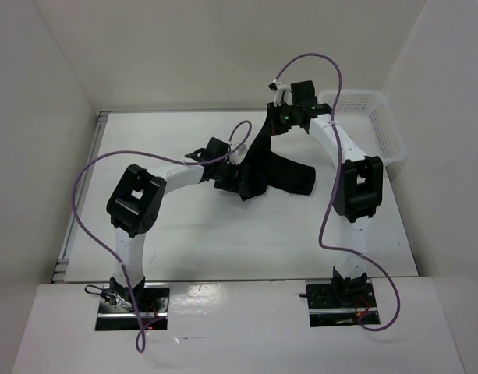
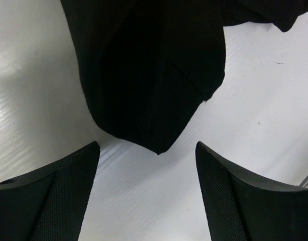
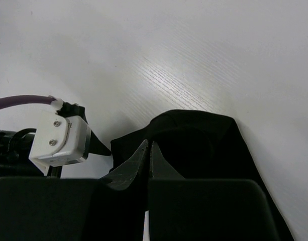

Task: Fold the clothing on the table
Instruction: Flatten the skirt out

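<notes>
The black clothing point(image 1: 271, 176) lies bunched in the middle of the white table point(image 1: 184, 234), with one strip pulled up and back. My right gripper point(image 1: 276, 125) is shut on the top of that strip and holds it above the table. In the right wrist view its jaws point(image 3: 149, 143) are pressed together, and the clothing point(image 3: 204, 145) hangs below them. My left gripper point(image 1: 227, 170) is low at the heap's left edge. In the left wrist view it point(image 2: 147, 145) stands wide open, and a pointed corner of the clothing point(image 2: 148, 75) lies just ahead of the fingers point(image 2: 58, 191), with bare table between them.
A white mesh basket point(image 1: 379, 128) stands at the back right, close to the right arm. White walls close in the table on the left, back and right. Purple cables loop over both arms. The left wrist's white camera housing point(image 3: 61, 138) shows in the right wrist view.
</notes>
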Motion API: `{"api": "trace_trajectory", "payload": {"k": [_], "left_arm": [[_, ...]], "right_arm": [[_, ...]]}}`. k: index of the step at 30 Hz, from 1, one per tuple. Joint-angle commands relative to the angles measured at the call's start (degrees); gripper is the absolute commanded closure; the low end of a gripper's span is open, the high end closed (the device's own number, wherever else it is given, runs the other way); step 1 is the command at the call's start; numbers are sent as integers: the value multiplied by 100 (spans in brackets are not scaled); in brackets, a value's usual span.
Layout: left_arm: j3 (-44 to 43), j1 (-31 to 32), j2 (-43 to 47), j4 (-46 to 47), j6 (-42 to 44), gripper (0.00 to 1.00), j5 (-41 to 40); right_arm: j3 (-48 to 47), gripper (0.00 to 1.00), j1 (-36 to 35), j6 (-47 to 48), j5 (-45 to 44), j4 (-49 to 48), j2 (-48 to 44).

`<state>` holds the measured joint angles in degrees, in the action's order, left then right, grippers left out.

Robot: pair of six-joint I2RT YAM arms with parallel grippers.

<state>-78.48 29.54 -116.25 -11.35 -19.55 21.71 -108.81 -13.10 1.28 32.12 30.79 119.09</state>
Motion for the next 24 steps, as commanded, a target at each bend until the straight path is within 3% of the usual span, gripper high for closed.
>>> {"api": "trace_trajectory", "payload": {"k": [1, 8, 14, 24], "left_arm": [[-185, 8, -258, 125, -58, 17, 166], [-291, 8, -434, 239, -163, 41, 605], [-440, 61, -461, -6, 258, 100, 615], [-361, -325, 901, -481, 1259, 100, 263]], "right_arm": [[132, 100, 53, 13, 93, -240, -492], [290, 100, 53, 13, 154, -354, -606], [343, 100, 106, 13, 102, -354, -729], [660, 100, 291, 189, 102, -187, -1150]]}}
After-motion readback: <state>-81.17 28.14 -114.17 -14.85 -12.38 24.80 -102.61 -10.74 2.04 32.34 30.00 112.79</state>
